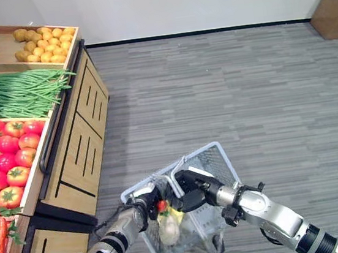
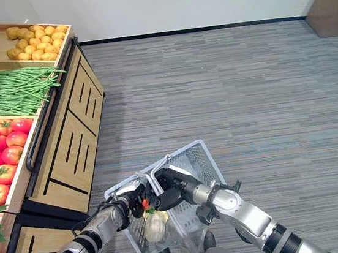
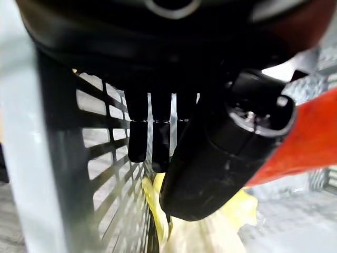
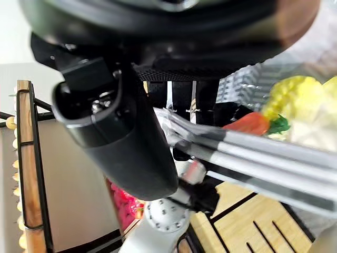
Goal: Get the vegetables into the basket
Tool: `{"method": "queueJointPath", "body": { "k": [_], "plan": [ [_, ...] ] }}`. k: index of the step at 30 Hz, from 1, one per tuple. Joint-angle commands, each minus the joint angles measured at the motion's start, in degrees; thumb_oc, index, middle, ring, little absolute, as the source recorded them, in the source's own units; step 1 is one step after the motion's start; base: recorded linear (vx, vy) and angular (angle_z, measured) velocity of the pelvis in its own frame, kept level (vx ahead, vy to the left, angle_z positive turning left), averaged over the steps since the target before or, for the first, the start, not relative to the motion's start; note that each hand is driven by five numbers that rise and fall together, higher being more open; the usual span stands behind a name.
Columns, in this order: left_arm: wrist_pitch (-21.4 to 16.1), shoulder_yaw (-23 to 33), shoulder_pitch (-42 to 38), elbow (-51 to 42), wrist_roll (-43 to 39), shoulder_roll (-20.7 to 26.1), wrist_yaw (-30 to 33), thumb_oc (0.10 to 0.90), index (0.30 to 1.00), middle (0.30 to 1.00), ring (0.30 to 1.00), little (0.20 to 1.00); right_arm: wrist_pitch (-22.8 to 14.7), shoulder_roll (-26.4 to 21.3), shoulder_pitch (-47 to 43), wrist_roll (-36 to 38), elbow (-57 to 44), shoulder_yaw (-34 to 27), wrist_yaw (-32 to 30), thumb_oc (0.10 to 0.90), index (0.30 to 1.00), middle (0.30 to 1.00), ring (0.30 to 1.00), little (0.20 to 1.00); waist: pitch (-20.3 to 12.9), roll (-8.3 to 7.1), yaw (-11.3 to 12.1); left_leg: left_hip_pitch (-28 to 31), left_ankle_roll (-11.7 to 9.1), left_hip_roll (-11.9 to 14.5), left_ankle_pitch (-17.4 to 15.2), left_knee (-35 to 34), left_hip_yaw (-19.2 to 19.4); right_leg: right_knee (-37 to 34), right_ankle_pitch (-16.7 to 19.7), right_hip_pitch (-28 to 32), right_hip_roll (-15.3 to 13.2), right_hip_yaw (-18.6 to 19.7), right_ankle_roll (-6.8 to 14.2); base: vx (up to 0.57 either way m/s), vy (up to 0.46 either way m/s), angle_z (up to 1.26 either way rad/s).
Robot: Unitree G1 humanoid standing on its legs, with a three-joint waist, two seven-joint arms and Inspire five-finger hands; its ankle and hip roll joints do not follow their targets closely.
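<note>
A carrot sat between the two hands just over the open top of the white basket (image 1: 213, 161), and below it inside the basket lay a yellow ear of corn (image 4: 295, 94) and a pale vegetable (image 1: 168, 228). The left hand (image 1: 148, 202) reached in over the basket's rim nearest the produce stand, its fingers (image 3: 138, 132) hanging fairly straight along the inside of the slotted wall, with the carrot's red skin (image 3: 305, 142) pressed beside its thumb. The right hand (image 1: 192, 188) was curled round the basket's grey handles (image 4: 253, 153), holding the basket up above the grey floor (image 1: 244, 86). Beside the basket stood a wooden stand (image 1: 75, 144) with carrots nearest, then red tomatoes, green beans (image 1: 11, 93), and potatoes (image 1: 45, 44) at its far end.
</note>
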Motion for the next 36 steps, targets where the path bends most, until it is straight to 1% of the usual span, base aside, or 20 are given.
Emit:
{"method": "queueJointPath", "body": {
  "k": [1, 3, 8, 11, 13, 14, 16, 17, 20, 21, 22, 24, 25, 26, 27, 30, 31, 32, 36],
  "plan": [
    [-1.3, -0.2, -9.3, 4.3, 2.6, -1.4, 3.1, 0.9, 1.0, 1.0, 1.0, 1.0, -9.4, 5.2, -7.7, 7.1, -11.3, -1.8, 1.3, 0.4, 0.3, 0.3, 0.3, 0.3, -3.5, -0.28, 0.9, 2.7, -0.9, 0.5, -10.0, 5.1, -1.2, 6.4, -4.8, -2.9, -1.0, 0.5, 1.7, 0.0, -0.005, -0.06],
    [-1.2, -0.5, -9.6, 6.1, 3.2, -2.2, 3.5, 0.9, 1.0, 1.0, 1.0, 1.0, -9.6, 5.4, -8.6, 8.0, -11.5, -0.9, 0.8, 0.4, 0.3, 0.3, 0.3, 0.3, -3.6, -0.36, 0.6, 2.8, -1.0, 0.6, -9.9, 5.0, -1.1, 6.4, -4.8, -2.9, -0.9, 0.6, 1.7, 0.0, -0.002, -0.02],
    [-1.1, -0.4, -9.5, 7.2, 3.3, -2.6, 3.6, 0.9, 1.0, 1.0, 1.0, 1.0, -9.8, 5.4, -8.6, 8.3, -11.6, -0.4, 0.7, 0.4, 0.3, 0.3, 0.3, 0.3, -3.7, -0.45, 0.4, 3.1, -1.0, 0.6, -10.0, 5.0, -0.9, 6.6, -4.8, -2.9, -0.9, 0.7, 1.6, 0.0, 0.0, 0.0],
    [-0.8, 0.0, -8.8, 8.2, 3.0, -3.0, 3.5, 0.9, 1.0, 1.0, 1.0, 1.0, -9.6, 6.1, -7.0, 6.0, -7.9, -0.3, -0.7, 0.4, 0.3, 0.3, 0.3, 0.3, -3.8, -0.39, 0.2, 3.3, -1.0, 0.7, -9.9, 4.7, -0.7, 6.5, -4.8, -2.9, -0.8, 1.0, 1.6, 0.0, 0.0, -0.01],
    [-0.8, 0.1, -8.4, 8.2, 3.2, -3.0, 3.2, 0.9, 1.0, 1.0, 1.0, 1.0, -9.3, 6.0, -6.1, 2.5, -5.5, -0.8, -1.5, 0.4, 0.3, 0.3, 0.3, 0.3, -3.9, -0.29, 0.1, 3.4, -1.0, 0.6, -9.9, 4.6, -0.6, 6.4, -4.8, -2.8, -0.9, 1.0, 1.5, 0.0, 0.0, -0.02],
    [-0.8, 0.1, -8.4, 8.2, 3.2, -3.0, 3.2, 0.9, 1.0, 1.0, 1.0, 1.0, -9.3, 6.0, -6.1, 2.4, -5.4, -0.8, -1.5, 0.4, 0.3, 0.3, 0.3, 0.3, -4.0, -0.29, 0.1, 3.4, -1.0, 0.6, -9.9, 4.5, -0.6, 6.4, -4.8, -2.8, -0.8, 1.0, 1.5, 0.0, 0.0, 0.0],
    [-1.1, 0.6, -7.2, 7.0, 2.3, -2.6, 2.4, 0.9, 1.0, 1.0, 1.0, 1.0, -8.2, 6.5, -2.2, -5.3, 3.4, -3.3, -3.8, 0.4, 0.3, 0.3, 0.3, 0.3, -4.3, 0.05, 0.1, 3.6, -1.0, 0.6, -9.9, 4.3, -0.7, 6.4, -4.9, -2.7, -0.9, 0.8, 1.5, 0.0, 0.0, 0.0],
    [-1.1, 0.5, -7.1, 7.0, 2.3, -2.5, 2.4, 0.9, 1.0, 1.0, 1.0, 1.0, -8.3, 6.6, -2.2, -5.4, 3.5, -3.3, -3.8, 0.4, 0.3, 0.3, 0.3, 0.3, -4.3, 0.03, 0.1, 3.6, -1.0, 0.6, -9.9, 4.3, -0.7, 6.4, -4.9, -2.6, -0.9, 0.8, 1.6, 0.0, 0.0, 0.0],
    [-1.4, 0.8, -5.6, 6.0, 0.9, -2.1, 1.4, 0.9, 1.0, 1.0, 1.0, 1.0, -7.4, 7.6, -0.1, -10.5, 10.3, -5.3, -5.9, 0.4, 0.3, 0.3, 0.3, 0.3, -4.6, 0.33, 0.3, 3.8, -0.9, 0.5, -10.0, 4.2, -1.0, 6.3, -5.0, -2.3, -1.0, 0.6, 1.5, 0.0, -0.002, -0.01],
    [-1.7, 1.1, -4.6, 5.1, -2.1, -2.1, 0.4, 0.9, 1.0, 1.0, 1.0, 1.0, -7.0, 10.0, 1.0, -10.4, 16.9, -7.2, -7.9, 0.4, 0.3, 0.3, 0.3, 0.3, -4.9, 0.75, 0.5, 3.9, -0.8, 0.4, -10.0, 4.2, -1.3, 6.2, -5.0, -2.2, -1.1, 0.5, 1.4, -0.01, 0.003, 0.03],
    [-2.2, 0.3, -4.1, 2.7, -3.1, -1.7, -0.6, 0.9, 1.0, 1.0, 1.0, 1.0, -6.9, 11.5, 1.5, -10.8, 21.4, -8.6, -9.2, 0.4, 0.3, 0.3, 0.3, 0.3, -5.2, 1.19, 0.5, 4.1, -0.7, 0.3, -10.0, 3.9, -1.5, 6.0, -4.9, -1.9, -1.1, 0.4, 1.5, 0.0, 0.0, 0.0],
    [-3.5, -0.2, -2.4, -2.1, -6.5, -0.3, -1.3, 0.9, 1.0, 1.0, 1.0, 1.0, -7.1, 13.6, 1.9, -11.7, 30.4, -12.0, -11.4, 0.4, 0.3, 0.3, 0.3, 0.3, -5.7, 1.95, 1.1, 4.3, -0.5, 0.0, -9.9, 3.4, -2.2, 5.7, -4.8, -1.4, -1.3, 0.0, 1.5, 0.0, 0.022, 0.09],
    [-3.7, -0.4, -1.9, -2.9, -6.9, 0.1, -1.6, 0.9, 1.0, 1.0, 1.0, 1.0, -7.2, 14.0, 2.0, -11.3, 32.8, -13.2, -12.2, 0.4, 0.3, 0.3, 0.3, 0.3, -5.9, 2.05, 1.2, 4.4, -0.5, -0.1, -9.9, 3.4, -2.4, 5.6, -4.7, -1.3, -1.3, -0.1, 1.5, 0.01, 0.016, 0.16],
    [-3.8, -0.5, -1.7, -3.0, -7.2, 0.1, -1.8, 0.9, 1.0, 1.0, 1.0, 1.0, -7.2, 14.1, 2.0, -11.6, 34.2, -13.9, -12.3, 0.4, 0.3, 0.3, 0.3, 0.3, -6.0, 2.17, 1.3, 4.4, -0.5, -0.1, -9.9, 3.3, -2.5, 5.5, -4.7, -1.2, -1.4, -0.3, 1.6, 0.01, 0.018, 0.14],
    [-3.9, -1.2, -1.1, -4.2, -7.3, 0.4, -2.7, 0.9, 1.0, 1.0, 1.0, 1.0, -7.4, 14.2, 2.8, -10.4, 37.4, -16.4, -13.8, 0.4, 0.3, 0.3, 0.3, 0.3, -6.1, 2.41, 1.2, 4.6, -0.4, -0.3, -9.9, 3.3, -2.7, 5.4, -4.7, -0.9, -1.4, -0.5, 1.6, 0.01, 0.019, 0.08],
    [-4.3, -1.2, -0.2, -5.6, -7.7, 1.3, -3.0, 0.9, 1.0, 1.0, 1.0, 1.0, -7.8, 13.7, 3.6, -10.9, 41.5, -19.1, -14.8, 0.4, 0.3, 0.3, 0.3, 0.3, -6.1, 2.48, 1.4, 4.7, -0.2, -0.4, -10.0, 3.2, -3.0, 5.5, -4.6, -0.7, -1.6, -0.7, 1.7, 0.0, 0.02, 0.05],
    [-4.7, -0.2, 1.4, -7.7, -9.0, 2.7, -3.3, 0.9, 1.0, 1.0, 1.0, 1.0, -7.7, 12.4, 4.5, -12.5, 46.1, -22.4, -15.7, 0.4, 0.3, 0.3, 0.3, 0.3, -6.1, 2.6, 1.8, 4.6, -0.1, -0.7, -9.8, 3.0, -3.6, 5.5, -4.5, -0.6, -1.8, -1.0, 1.8, -0.02, 0.027, 0.05],
    [-4.7, -0.2, 1.4, -7.8, -9.0, 2.8, -3.3, 0.9, 1.0, 1.0, 1.0, 1.0, -7.7, 12.4, 4.5, -12.5, 46.2, -22.4, -15.6, 0.4, 0.3, 0.3, 0.3, 0.3, -6.1, 2.58, 1.7, 4.6, -0.1, -0.7, -9.8, 3.0, -3.6, 5.5, -4.5, -0.6, -1.8, -1.1, 1.8, -0.02, 0.027, 0.07],
    [-5.0, 2.1, 3.5, -8.1, -11.8, 4.0, -3.3, 0.9, 1.0, 1.0, 1.0, 1.0, -7.9, 11.1, 4.9, -13.5, 54.3, -26.9, -16.7, 0.4, 0.3, 0.3, 0.3, 0.3, -5.8, 2.57, 2.3, 4.0, 0.1, -1.1, -9.2, 2.1, -4.5, 5.3, -3.9, -1.1, -2.2, -1.6, 2.0, -0.03, 0.018, 0.08]
  ]
}}
